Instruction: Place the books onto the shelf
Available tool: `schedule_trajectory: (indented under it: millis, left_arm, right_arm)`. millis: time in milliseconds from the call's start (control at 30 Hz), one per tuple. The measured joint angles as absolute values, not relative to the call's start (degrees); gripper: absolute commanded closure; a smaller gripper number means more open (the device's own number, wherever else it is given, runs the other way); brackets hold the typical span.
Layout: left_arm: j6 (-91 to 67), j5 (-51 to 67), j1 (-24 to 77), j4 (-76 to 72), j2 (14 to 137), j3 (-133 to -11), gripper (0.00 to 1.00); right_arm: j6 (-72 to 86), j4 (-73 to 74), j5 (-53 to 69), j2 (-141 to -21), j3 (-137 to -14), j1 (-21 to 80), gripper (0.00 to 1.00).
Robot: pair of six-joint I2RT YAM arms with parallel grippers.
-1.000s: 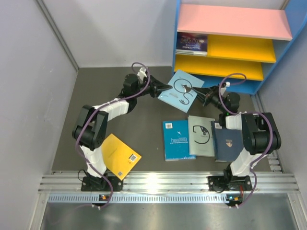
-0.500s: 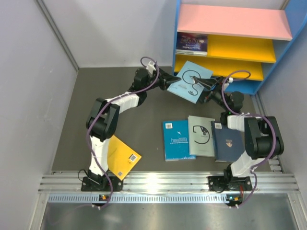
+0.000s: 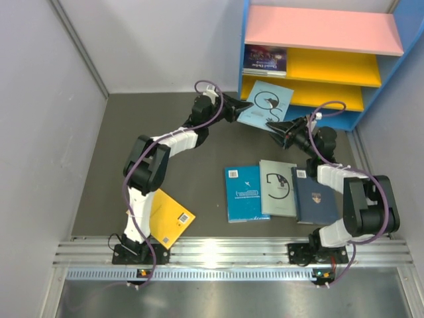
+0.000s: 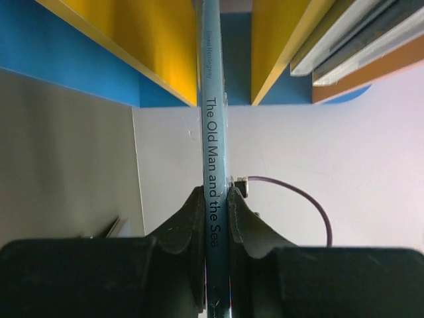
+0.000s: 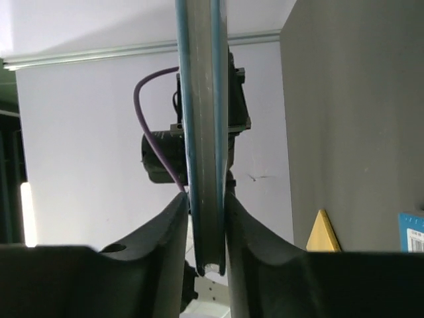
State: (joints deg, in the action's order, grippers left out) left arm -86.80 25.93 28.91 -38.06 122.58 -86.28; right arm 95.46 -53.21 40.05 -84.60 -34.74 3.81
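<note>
Left jaws [image 4: 214, 199] clenched on the book [image 4: 212, 99] spine. Right jaws [image 5: 207, 199] straddle its opposite edge; can't tell if they're pinching. The book's front edge sits ahead of left jaws, at the gap between the yellow shelf boards [image 4: 165, 46]. Risk: the arms fight, the book bows or skews, and a corner clips a board lip. Gap looks roomy only on the right in the left wrist view.

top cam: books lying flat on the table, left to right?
yellow book → teal-blue book → grey-green book → navy book
</note>
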Motion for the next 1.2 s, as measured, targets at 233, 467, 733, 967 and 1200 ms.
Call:
schedule_trajectory:
  millis: [233, 467, 733, 967, 1200]
  left_arm:
    - [-86.9, 22.1, 28.5, -37.1, 122.3, -86.3, 1.00]
    - [-85.5, 22.2, 27.8, -35.5, 122.0, -86.3, 0.34]
    - [-83.6, 26.6, 28.1, -32.5, 120.0, -82.0, 0.05]
    - [-81.4, 27.7, 28.1, -29.7, 114.5, -74.0, 0.08]
    - [-79.4, 28.6, 28.1, -27.7, 110.8, -69.5, 0.09]
  right_arm:
    - [87.2, -38.0, 39.1, -85.0, -42.7, 4.0, 1.00]
    - [82.9, -31.3, 39.0, -87.7, -48.9, 3.6, 1.00]
    - [80.8, -29.1, 36.6, -98.1, -56.7, 2.0, 1.00]
    - [80.3, -31.3, 42.1, -111.2, -69.2, 1.7, 1.00]
    - [81.5, -36.4, 42.8, -118.6, -74.7, 1.1, 0.32]
